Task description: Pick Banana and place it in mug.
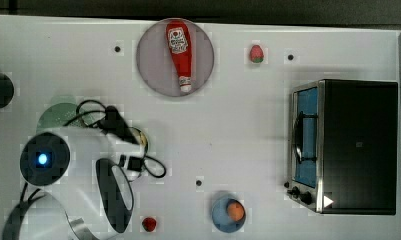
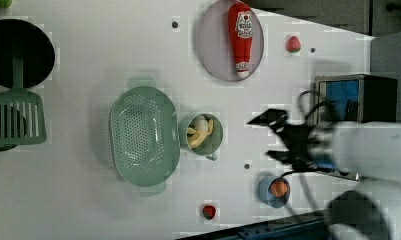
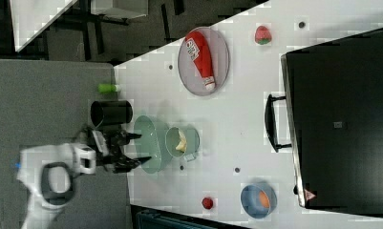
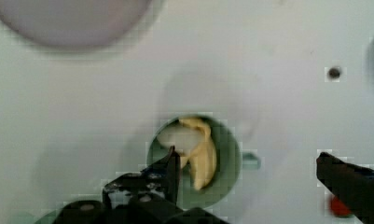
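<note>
The pale-yellow banana (image 2: 200,131) lies inside the small dull-green mug (image 2: 220,135), which stands upright on the white table just to the left view's right of the strainer. In the wrist view the banana (image 4: 201,154) curls within the mug (image 4: 229,158). My gripper (image 4: 250,161) hovers above the mug, open wide with nothing between its black fingers (image 4: 172,165). In the left view the gripper (image 2: 259,138) shows off to the mug's right, higher up. The right view also has the gripper (image 3: 143,148), with the mug (image 3: 193,141) and banana (image 3: 181,141).
A pale-green perforated strainer (image 2: 144,135) touches the mug's side. A grey plate (image 1: 153,75) holds a ketchup bottle (image 1: 180,52). A toaster oven (image 1: 358,145), a blue bowl (image 1: 217,218) with an orange ball, a strawberry (image 1: 256,53) and a black pan (image 2: 18,50) stand around.
</note>
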Available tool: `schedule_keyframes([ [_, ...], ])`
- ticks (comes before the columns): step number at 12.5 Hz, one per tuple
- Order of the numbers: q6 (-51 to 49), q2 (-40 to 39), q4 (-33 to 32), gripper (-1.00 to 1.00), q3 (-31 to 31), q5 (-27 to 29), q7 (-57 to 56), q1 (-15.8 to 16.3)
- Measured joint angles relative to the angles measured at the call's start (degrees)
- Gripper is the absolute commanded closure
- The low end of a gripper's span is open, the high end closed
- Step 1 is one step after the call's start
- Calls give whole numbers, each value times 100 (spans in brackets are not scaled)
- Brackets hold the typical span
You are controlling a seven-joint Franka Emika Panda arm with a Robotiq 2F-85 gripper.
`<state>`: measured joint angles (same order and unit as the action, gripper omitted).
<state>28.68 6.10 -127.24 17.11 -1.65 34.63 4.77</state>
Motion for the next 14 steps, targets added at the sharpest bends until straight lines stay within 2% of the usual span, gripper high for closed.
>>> schedule_keyframes([
  [2, -939, 355, 604, -100, -528, 15, -579, -83],
  [5, -1776, 885, 1293, -100, -1356, 161, -1273, -301],
  [9, -1994, 1537, 1634, -100, -2539, -6, -2335, -506],
  [10, -2126, 1525, 1662, -100, -2642, 70, -2490, -635],
  [12, -2149, 1446, 1572, -100, -2703, -8, -2629, -642],
  [14, -2200, 1256, 1388, -100, -2639, 17, -2638, -446],
])
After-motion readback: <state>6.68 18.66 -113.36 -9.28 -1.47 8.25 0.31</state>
